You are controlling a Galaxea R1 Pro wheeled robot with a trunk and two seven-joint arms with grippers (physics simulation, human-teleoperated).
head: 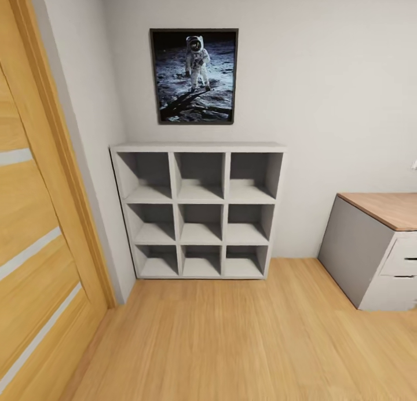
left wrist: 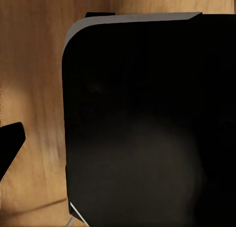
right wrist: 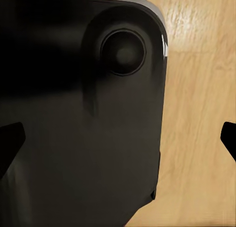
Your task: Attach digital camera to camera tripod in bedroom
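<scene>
Your head camera faces a corner of the bedroom: a grey nine-cube shelf (head: 200,211) stands against the pale wall (head: 336,88), every cube bare, with a framed astronaut picture (head: 194,76) hung above it. At the left edge a wooden door (head: 35,233) with pale stripes fills the side of the view, and at the right a desk (head: 379,247) with a wood top and white drawers is cut off by the frame. Wood plank floor (head: 231,337) runs across the foreground.

Your wrist cameras give you something else: each looks down at a big black rounded panel (left wrist: 147,128) over the same plank floor. In the right wrist view that panel (right wrist: 78,124) carries a round raised knob (right wrist: 123,52); in the left wrist view the surface is plain and so dark you can make out little on it.

Of the left jaws you see one dark fingertip (left wrist: 11,147) at the frame edge, so you cannot tell whether they are apart or together. The right jaws stand wide apart, a dark tip (right wrist: 11,143) at each side edge, holding nothing.

The digital camera and the tripod are not to be seen from here
</scene>
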